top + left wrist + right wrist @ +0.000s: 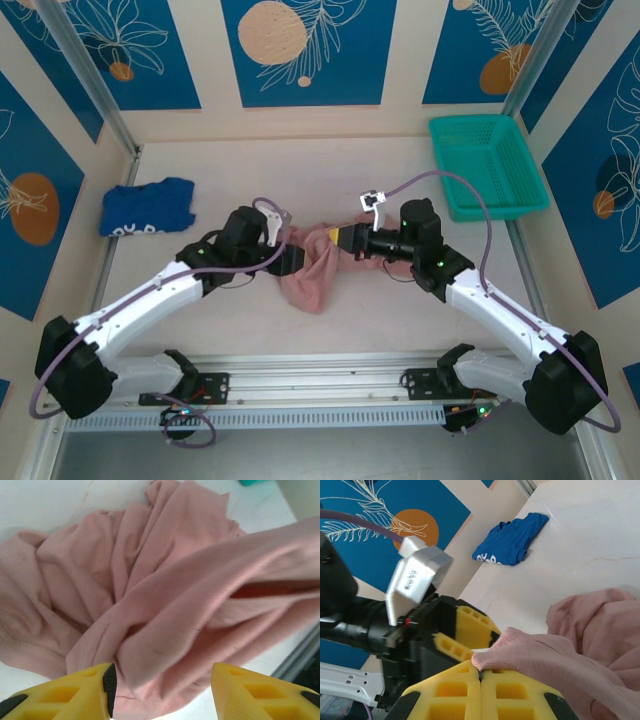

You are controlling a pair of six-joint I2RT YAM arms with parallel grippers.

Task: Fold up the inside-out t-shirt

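The pale counter (330, 170) carried the whole job, and at its middle the dusty-pink inside-out t-shirt (312, 275) lay in a crumpled heap between the two arms, bunched and deeply creased rather than spread flat. No neat fold, squared edge or laid-out sleeve could be made out in it. A teal basket (510, 208) sat at the far right corner and a royal-blue garment (148, 207) lay well apart at the far left, neither touching the pink cloth.

The right tool (481, 672) was closed tight on a ridge of the shirt's fabric, its yellow fingers meeting with the cloth pinched between them and the material drawn up off the heap toward it. The left tool (161, 690) stood about half open well above the left side of the pile, its jaws apart with loose folds beneath them and nothing clamped.

By the look of things, the folding proper had not begun: one pinch was secured, a second grip was yet to be taken, and the garment would have to be pulled out flat on the counter before any fold could be laid.
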